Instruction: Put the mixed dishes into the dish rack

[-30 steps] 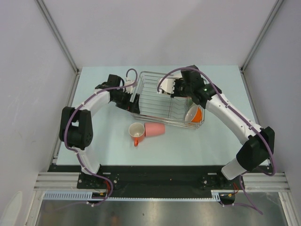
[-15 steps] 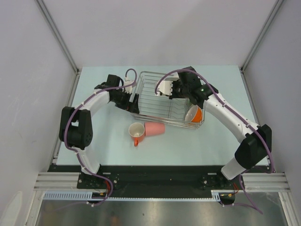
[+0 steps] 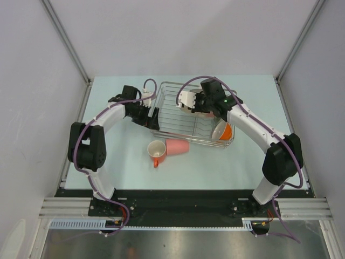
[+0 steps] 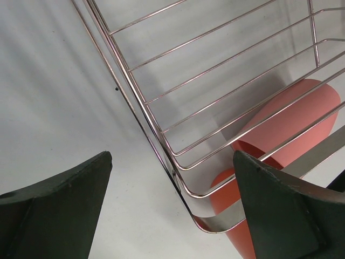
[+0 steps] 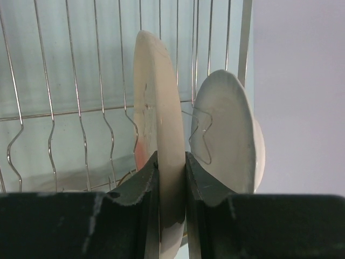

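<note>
silver wire rack (image 3: 178, 110) sits toward the far side of the table. over it the right gripper (image 5: 171, 159) is clamped on the rim of a whitish plate (image 5: 156, 97), held on edge just beside a small white bowl (image 5: 223, 140) standing in the rack. an orange cup (image 3: 228, 131) lies in the rack's near right corner. a pink tumbler (image 3: 178, 147) lies on its side on the table near the rack, just beside a mug (image 3: 156, 151). the left gripper (image 4: 171, 159) is spread wide astride the rack's left corner.

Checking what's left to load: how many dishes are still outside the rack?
2: the orange-red mug and the pink tumbler, side by side in front of the dish rack; others may be hidden.
</note>
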{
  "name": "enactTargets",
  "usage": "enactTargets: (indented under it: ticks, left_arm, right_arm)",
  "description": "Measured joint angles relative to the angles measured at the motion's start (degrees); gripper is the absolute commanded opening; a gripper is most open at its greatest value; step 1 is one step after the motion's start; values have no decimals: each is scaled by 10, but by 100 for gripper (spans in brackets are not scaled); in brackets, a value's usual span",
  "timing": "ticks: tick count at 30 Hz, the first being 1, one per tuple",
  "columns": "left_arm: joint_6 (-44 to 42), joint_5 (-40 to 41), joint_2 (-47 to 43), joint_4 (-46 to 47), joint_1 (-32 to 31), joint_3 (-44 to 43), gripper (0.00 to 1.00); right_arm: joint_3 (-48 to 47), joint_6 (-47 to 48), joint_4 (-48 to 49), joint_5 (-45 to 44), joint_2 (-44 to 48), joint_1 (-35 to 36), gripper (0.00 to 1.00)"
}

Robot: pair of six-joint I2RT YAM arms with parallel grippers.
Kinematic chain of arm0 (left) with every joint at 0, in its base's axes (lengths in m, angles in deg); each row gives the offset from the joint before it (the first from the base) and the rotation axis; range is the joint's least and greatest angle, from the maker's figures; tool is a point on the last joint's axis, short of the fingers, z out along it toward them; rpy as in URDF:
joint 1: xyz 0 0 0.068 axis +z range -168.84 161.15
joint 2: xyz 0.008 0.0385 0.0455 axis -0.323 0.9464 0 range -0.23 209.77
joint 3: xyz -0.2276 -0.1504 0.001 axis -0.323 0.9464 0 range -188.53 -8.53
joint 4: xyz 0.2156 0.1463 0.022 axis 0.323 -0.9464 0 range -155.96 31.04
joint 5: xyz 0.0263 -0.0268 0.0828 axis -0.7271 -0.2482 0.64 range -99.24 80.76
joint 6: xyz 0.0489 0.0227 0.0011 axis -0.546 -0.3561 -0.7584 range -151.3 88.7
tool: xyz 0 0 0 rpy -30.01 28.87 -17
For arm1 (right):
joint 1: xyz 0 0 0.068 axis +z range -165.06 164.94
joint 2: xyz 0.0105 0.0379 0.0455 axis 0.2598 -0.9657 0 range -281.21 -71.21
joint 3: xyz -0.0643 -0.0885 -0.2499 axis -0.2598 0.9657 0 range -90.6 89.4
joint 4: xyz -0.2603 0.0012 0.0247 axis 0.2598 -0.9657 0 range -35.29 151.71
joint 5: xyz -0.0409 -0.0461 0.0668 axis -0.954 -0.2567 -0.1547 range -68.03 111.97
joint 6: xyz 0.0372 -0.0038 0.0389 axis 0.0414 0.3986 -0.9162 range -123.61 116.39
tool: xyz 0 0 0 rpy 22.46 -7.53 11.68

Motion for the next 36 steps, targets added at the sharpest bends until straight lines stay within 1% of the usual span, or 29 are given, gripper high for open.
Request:
enactTargets:
  ticks: [2, 4, 5, 6, 8, 9, 12, 13, 14, 15, 20, 23, 31, 36]
  left_arm:
    - [0, 0, 0, 0, 0, 0, 100]
    - [0, 0, 0, 0, 0, 0, 100]
    - [-1, 0, 0, 0, 1, 0, 100]
    - [-1, 0, 0, 0, 1, 0, 100]
    - [-3, 0, 0, 0, 2, 0, 100]
    - [-4, 0, 0, 0, 2, 0, 99]
    - [-5, 0, 0, 0, 2, 0, 100]
    - [-5, 0, 0, 0, 2, 0, 100]
    - [-6, 1, 0, 0, 2, 0, 100]
    - [-6, 2, 0, -1, 2, -1, 100]
    - [-11, 7, 3, -11, 2, -14, 100]
    - [-14, 11, 9, -13, 2, -29, 100]
    - [-21, 22, 29, -24, 3, -57, 100]
    - [-20, 33, 65, -25, 3, -106, 100]
  right_arm:
    - [0, -7, 4, 0, -2, -2, 0]
    - [0, -15, 8, 1, -2, -5, 19]
    - [0, -18, 9, 2, -2, -6, 25]
    - [0, -22, 11, 2, -3, -7, 30]
    - [0, -37, 13, 4, -3, -10, 34]
    - [1, -43, 14, 5, -3, -10, 46]
    - [12, -62, 22, 8, -3, -15, 54]
    - [17, -67, 23, 9, -2, -16, 61]
    - [26, -70, 26, 9, -1, -16, 75]
    - [33, -76, 27, 11, 1, -16, 100]
    - [67, -94, 29, 17, 26, -16, 100]
    - [80, -105, 34, 22, 56, -16, 100]
    - [91, -133, 38, 39, 131, -16, 100]
    - [94, -192, 44, 47, 193, -17, 100]
